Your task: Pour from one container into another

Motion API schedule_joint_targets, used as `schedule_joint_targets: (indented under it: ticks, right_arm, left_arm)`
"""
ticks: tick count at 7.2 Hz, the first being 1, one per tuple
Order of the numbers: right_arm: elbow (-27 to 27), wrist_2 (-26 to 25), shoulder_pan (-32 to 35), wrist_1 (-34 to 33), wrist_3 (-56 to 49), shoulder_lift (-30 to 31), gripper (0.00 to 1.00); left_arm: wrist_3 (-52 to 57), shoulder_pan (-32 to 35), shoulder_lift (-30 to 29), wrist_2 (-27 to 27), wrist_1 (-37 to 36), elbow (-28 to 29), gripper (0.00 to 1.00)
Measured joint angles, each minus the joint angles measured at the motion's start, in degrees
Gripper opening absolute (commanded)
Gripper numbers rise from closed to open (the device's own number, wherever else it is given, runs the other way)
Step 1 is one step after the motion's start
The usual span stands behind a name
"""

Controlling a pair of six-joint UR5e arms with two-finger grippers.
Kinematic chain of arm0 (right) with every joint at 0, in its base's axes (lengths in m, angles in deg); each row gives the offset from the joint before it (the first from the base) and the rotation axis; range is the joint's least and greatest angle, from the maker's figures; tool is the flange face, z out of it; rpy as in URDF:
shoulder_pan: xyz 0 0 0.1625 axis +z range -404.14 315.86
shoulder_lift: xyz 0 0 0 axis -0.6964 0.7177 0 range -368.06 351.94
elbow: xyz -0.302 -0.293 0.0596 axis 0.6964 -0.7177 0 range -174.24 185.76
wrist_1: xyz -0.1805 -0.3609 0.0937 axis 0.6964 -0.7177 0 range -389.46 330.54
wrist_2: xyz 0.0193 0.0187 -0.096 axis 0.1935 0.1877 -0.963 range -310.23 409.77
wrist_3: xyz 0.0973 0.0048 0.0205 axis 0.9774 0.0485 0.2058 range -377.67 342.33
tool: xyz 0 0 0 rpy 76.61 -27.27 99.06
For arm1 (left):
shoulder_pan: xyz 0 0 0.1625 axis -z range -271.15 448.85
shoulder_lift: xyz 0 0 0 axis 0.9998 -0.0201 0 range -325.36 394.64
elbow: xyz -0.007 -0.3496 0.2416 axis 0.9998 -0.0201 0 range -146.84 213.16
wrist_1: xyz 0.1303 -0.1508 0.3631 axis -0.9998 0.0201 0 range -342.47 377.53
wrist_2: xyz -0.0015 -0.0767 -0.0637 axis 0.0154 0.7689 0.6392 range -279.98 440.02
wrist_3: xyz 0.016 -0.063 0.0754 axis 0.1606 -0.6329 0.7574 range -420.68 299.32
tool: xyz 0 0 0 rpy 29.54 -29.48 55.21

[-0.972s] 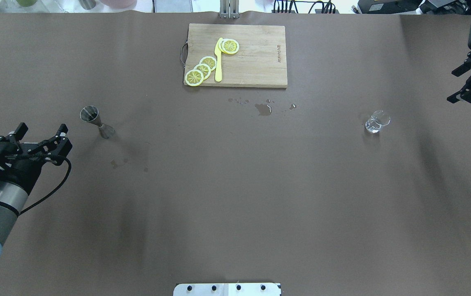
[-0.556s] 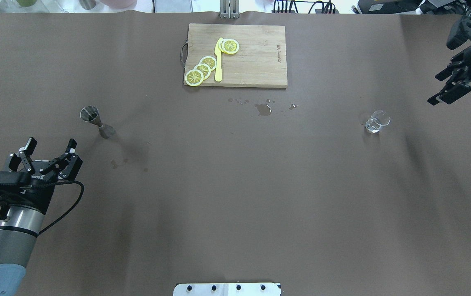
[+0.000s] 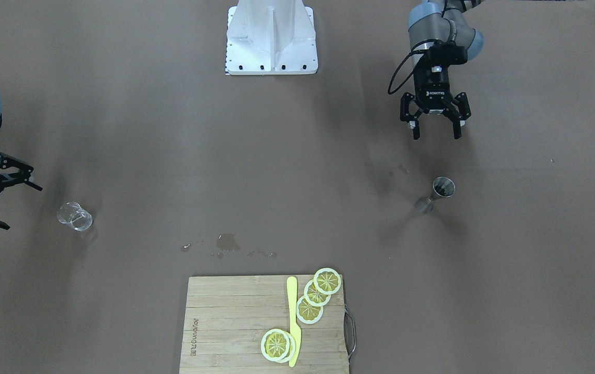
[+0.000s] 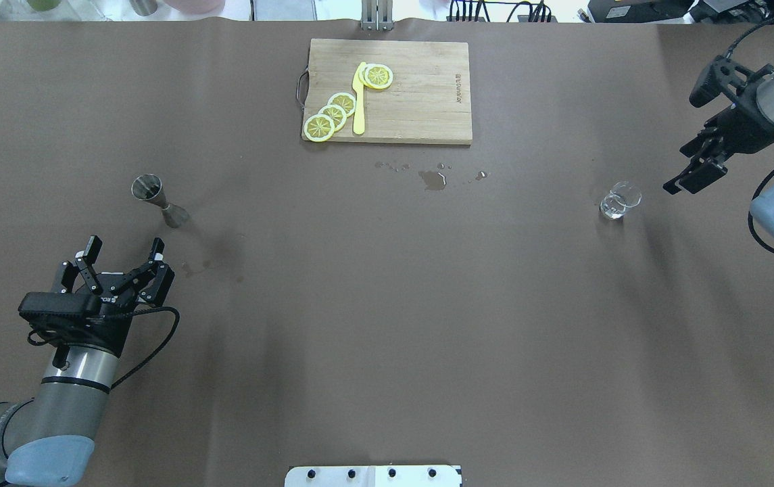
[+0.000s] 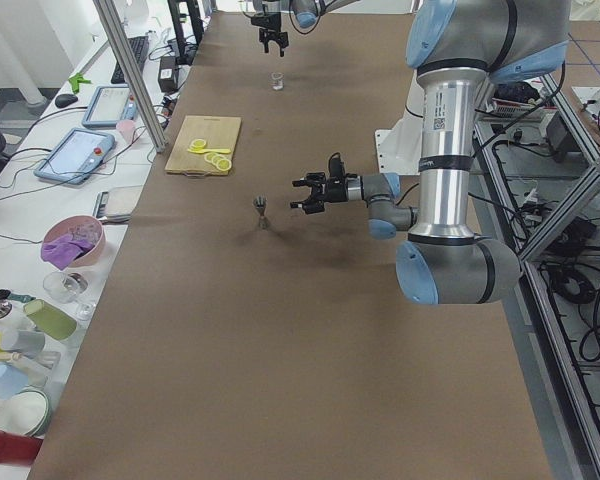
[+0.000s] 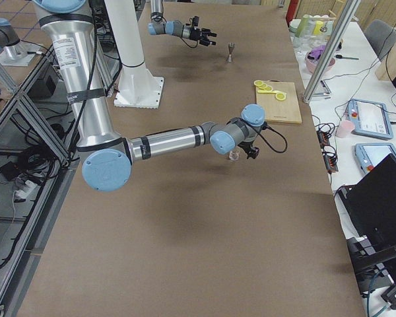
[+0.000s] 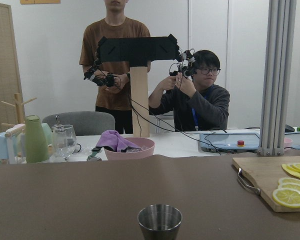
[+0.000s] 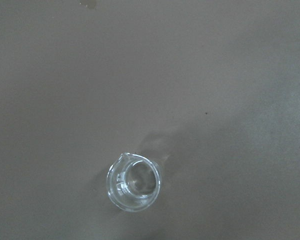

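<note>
The clear glass cup (image 4: 620, 201) stands upright on the right half of the table and shows from above in the right wrist view (image 8: 134, 183). Just to its right, apart from it, my right gripper (image 4: 681, 169) hangs open and empty, also seen in the front-facing view (image 3: 19, 208). On the left half stands the metal hourglass jigger (image 4: 159, 199), whose dark mouth shows small at the bottom middle of the left wrist view (image 7: 159, 222). My left gripper (image 4: 125, 245) is open and empty, a short way on the robot's side of the jigger, with its fingers pointing toward it.
A wooden cutting board (image 4: 420, 101) with lemon slices (image 4: 332, 113) and a yellow knife (image 4: 359, 101) lies at the far middle. Small puddles (image 4: 434, 179) sit in front of it. Two people show beyond the table's far edge in the left wrist view.
My left gripper shifted a little and came lower on the robot's side of the jigger, now facing it. My right gripper came in from the right toward the glass cup.
</note>
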Motion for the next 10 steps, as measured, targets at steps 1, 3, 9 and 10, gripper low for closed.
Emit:
schedule_joint_targets:
  ticks: [1,3,9,10]
  right_arm:
    - [-0.09,-1.17,-1.68,4.11,3.23,1.02,1.00]
    - [-0.40,-3.89,-4.71,11.61,8.43,2.66,1.00]
    - [-4.88,-7.17,-7.11,27.13,9.54,5.03,1.00]
    - [-6.01,-7.92,-7.16,28.82,9.58,4.57,1.00]
  left_arm:
    - [0.04,-0.01,-0.34,1.30,-0.03,0.59,0.98]
    - [0.00,-0.02,-1.33,3.53,0.00,2.37,0.98]
    - [-0.13,1.21,-2.55,7.33,2.27,6.08,0.98]
    - [-0.12,1.42,-2.62,7.52,2.30,6.35,0.98]
